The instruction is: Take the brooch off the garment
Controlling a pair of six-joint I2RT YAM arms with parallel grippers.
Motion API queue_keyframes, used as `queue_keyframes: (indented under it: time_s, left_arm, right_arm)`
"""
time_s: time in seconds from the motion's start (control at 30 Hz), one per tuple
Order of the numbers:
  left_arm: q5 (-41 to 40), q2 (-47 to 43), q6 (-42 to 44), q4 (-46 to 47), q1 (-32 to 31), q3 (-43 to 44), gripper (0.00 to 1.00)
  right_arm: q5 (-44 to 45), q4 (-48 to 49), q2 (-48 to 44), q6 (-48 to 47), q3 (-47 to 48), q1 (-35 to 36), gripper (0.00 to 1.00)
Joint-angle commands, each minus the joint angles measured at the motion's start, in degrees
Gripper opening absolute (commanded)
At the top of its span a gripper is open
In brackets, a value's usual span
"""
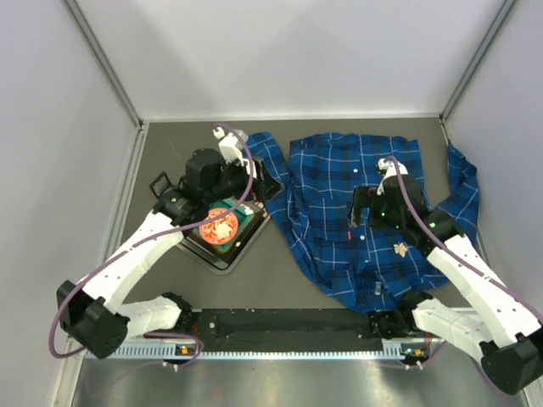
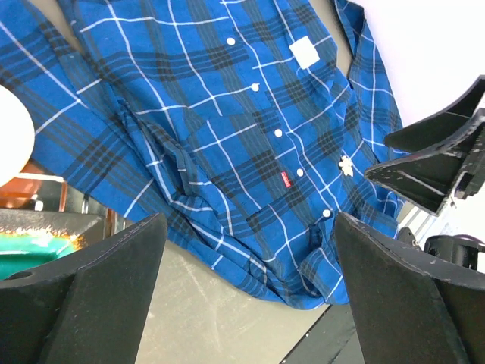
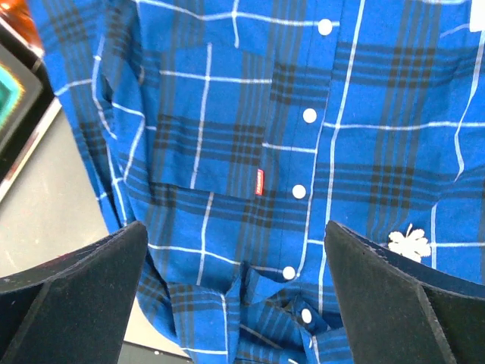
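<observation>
The grey table (image 1: 280, 271) carries the plaid garment (image 1: 339, 170) and, beside it, a black tray (image 1: 221, 262).

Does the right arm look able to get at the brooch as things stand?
Probably yes. The right hand is open over the garment, and the brooch lies uncovered right beside one finger, with nothing between them. The pin is tiny against that hand, so pinching it may be fiddly.

From above, the right arm (image 1: 394, 208) hides the garment's (image 1: 331, 170) middle; the brooch (image 1: 399, 248), at 4 o'clock in that view, is too small for detail. Both wrist views crop the garment at 12 o'clock. The left wrist view cuts off a white blur (image 2: 11, 136) at 9 o'clock.
</observation>
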Motion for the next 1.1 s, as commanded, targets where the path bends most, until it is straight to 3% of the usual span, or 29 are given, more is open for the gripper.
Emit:
queue_keyframes:
  time_s: [0.0,0.17,0.27,0.4,0.53,0.8,0.83,0.87,0.97,1.07]
  left_arm:
    - [-0.6,4.9,1.6,5.6,-2.3,3.6,0.96]
    - [-0.1,14.0,1.6,10.7,-6.1,6.7,0.95]
    - [1.6,21.6,1.3,12.8,-8.8,10.4,0.91]
    - [4.2,32.9,0.7,16.6,-12.6,17.1,0.76]
    - [5.6,45.8,1.8,16.2,-17.8,29.1,0.62]
    - [11.1,66.6,0.1,16.6,-23.3,46.9,0.42]
    - [11.6,69.8,-0.3,16.5,-24.3,50.7,0.41]
    - [12.1,71.4,-0.7,16.1,-24.9,52.7,0.39]
    - [13.4,77.0,-1.2,15.1,-26.8,59.9,0.35]
    - [13.9,80.7,-1.5,15.3,-27.9,63.6,0.34]
  right_arm:
    - [1.4,-0.9,2.7,1.9,2.3,-0.4,0.99]
    - [1.0,-0.9,3.9,3.4,2.3,-2.5,0.99]
    - [-4.2,0.0,5.4,4.9,0.4,-9.7,0.99]
    - [-6.9,1.8,5.7,7.8,-2.5,-19.0,0.99]
    - [-14.6,4.8,5.0,11.3,-7.8,-30.7,0.95]
    - [-11.9,5.7,-1.4,15.4,-16.2,-42.5,0.75]
    - [-12.1,5.3,-3.2,16.0,-18.2,-44.1,0.71]
    - [-12.2,5.2,-3.8,16.1,-19.0,-47.4,0.58]
    - [-11.4,4.7,-5.1,16.6,-21.3,-51.1,0.32]
    - [-9.0,4.2,-3.7,17.4,-20.6,-51.9,0.32]
